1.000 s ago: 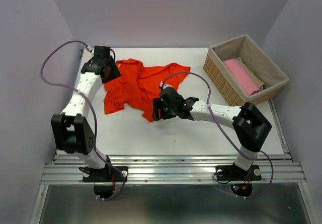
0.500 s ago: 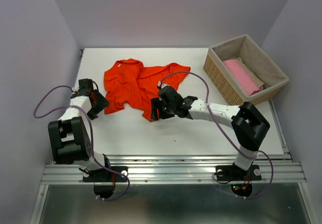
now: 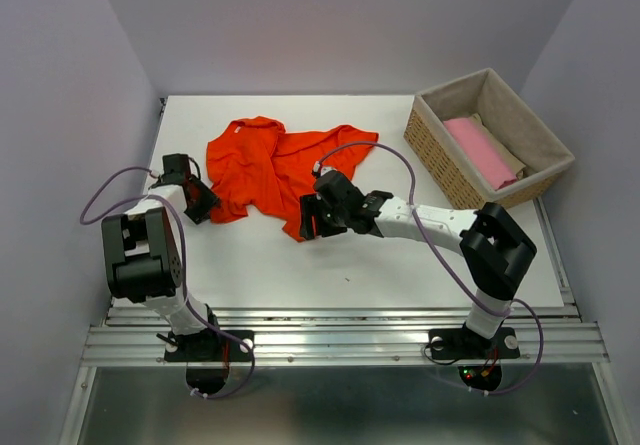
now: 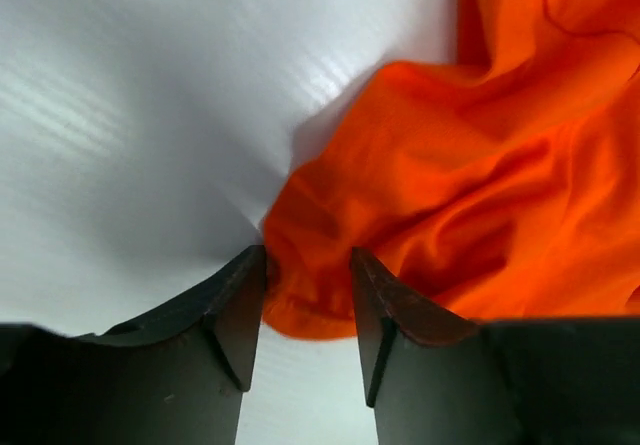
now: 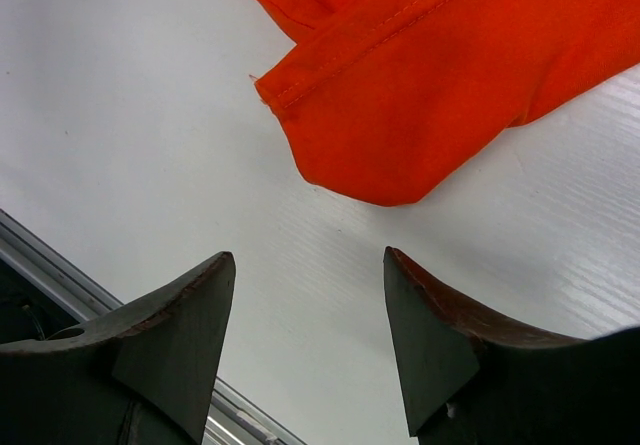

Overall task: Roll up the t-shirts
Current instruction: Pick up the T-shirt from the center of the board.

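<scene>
A crumpled orange-red t-shirt (image 3: pixel 270 165) lies on the white table (image 3: pixel 420 265), left of centre. My left gripper (image 3: pixel 205 205) is low at the shirt's left near corner. In the left wrist view (image 4: pixel 308 270) its jaws stand apart, with the shirt's edge (image 4: pixel 320 305) between the fingertips. My right gripper (image 3: pixel 308 220) is open and empty at the shirt's near hem corner; in the right wrist view (image 5: pixel 310 275) that corner (image 5: pixel 400 155) lies just beyond the fingertips. A pink t-shirt (image 3: pixel 482 152) and a beige one (image 3: pixel 507 150) lie folded in the basket.
A wicker basket (image 3: pixel 437 150) with grey lining stands at the back right of the table. Grey walls close in the left, back and right. A metal rail (image 3: pixel 340 340) runs along the near edge by the arm bases.
My left arm has swung from the shirt's far left collar area down to its left near corner, and moved a little closer to the cloth. The right gripper has barely moved.
</scene>
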